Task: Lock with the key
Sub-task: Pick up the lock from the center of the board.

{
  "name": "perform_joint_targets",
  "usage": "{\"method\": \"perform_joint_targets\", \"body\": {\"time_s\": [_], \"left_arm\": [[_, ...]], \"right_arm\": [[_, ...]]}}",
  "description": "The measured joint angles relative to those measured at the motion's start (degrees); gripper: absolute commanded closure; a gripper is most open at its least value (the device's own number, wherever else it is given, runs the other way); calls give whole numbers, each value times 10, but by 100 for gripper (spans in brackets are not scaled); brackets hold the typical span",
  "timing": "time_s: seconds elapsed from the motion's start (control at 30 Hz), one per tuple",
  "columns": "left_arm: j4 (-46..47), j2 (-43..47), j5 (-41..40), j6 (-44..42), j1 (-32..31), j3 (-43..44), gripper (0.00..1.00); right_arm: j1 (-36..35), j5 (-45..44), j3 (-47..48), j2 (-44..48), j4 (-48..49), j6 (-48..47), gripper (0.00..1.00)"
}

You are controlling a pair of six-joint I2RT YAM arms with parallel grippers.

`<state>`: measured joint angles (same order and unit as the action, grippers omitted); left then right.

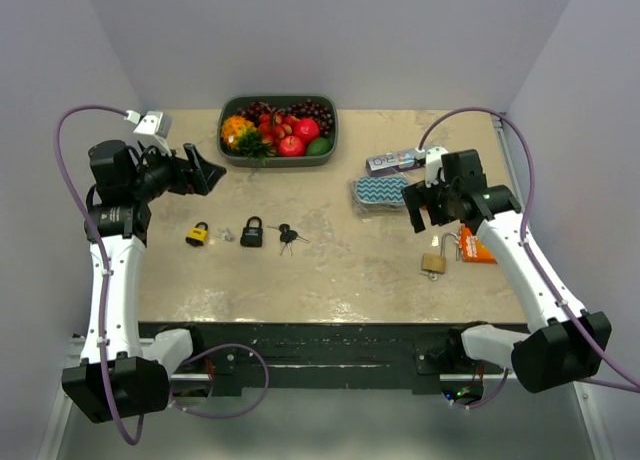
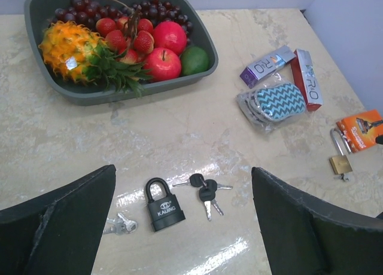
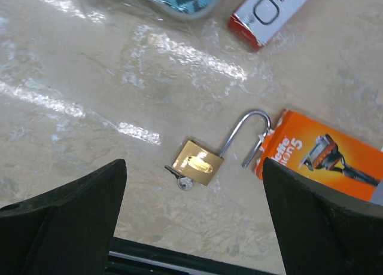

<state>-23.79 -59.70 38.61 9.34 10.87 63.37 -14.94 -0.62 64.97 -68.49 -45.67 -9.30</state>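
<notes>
Right gripper (image 1: 428,212), jaws apart, hangs over the brass padlock (image 3: 197,162) near the table's (image 1: 340,270) near right corner, shackle open, key (image 3: 181,180) in its base; left gripper (image 1: 205,170) likewise spread; next, probably: descend, seat shackle, turn key.

Overhead view from behind – both wrist views downward, brass padlock (image 3: 197,162) shared
</notes>
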Motion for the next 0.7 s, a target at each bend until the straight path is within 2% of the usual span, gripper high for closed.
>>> {"method": "perform_joint_targets", "body": {"time_s": [0.2, 0.37, 0.47, 0.53, 0.7], "left_arm": [[12, -12, -3, 20, 0, 0, 1], [16, -20, -11, 26, 0, 0, 1], [20, -20, -15, 32, 0, 0, 1], [22, -23, -16, 36, 0, 0, 1], [23, -38, -19, 40, 0, 0, 1]], "right_arm": [[24, -46, 25, -56, -33, 46, 2], [50, -29, 61, -120, -55, 98, 1], [86, -5, 59, -132, -62, 144, 9], [107, 1, 25, -123, -56, 180, 12], [108, 0, -91, -122, -70, 229, 13]]}}
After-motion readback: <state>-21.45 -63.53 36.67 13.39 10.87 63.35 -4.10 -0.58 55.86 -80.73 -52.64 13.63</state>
